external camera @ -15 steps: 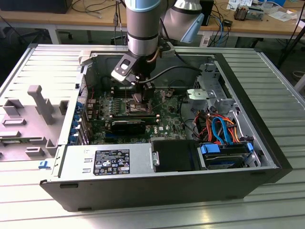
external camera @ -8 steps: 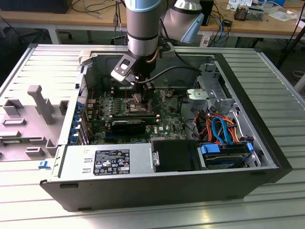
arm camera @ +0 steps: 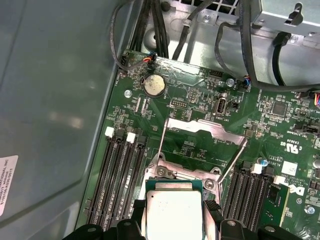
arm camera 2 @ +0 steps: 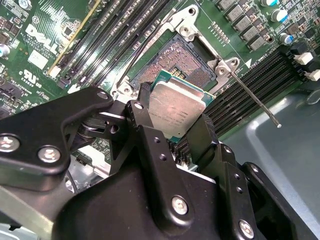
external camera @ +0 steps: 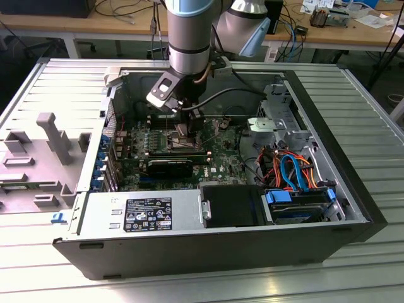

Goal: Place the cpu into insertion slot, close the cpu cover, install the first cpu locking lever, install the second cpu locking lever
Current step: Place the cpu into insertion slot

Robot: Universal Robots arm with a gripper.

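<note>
Two fingers of the end effector are clamped on opposite edges of the cpu, holding it over the insertion slot, which lies open directly beneath; the cpu is not yet seated. Handling judgement: the cpu is light, stiff and thin, with smooth metal on top. Edge grip suits it; skewed contact could likely damage the socket contacts.

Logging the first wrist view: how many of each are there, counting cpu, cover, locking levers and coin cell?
cpu, held in the pincer: 1
cover, raised: 1
levers: 2
coin cell: 1
Total: 5
</note>
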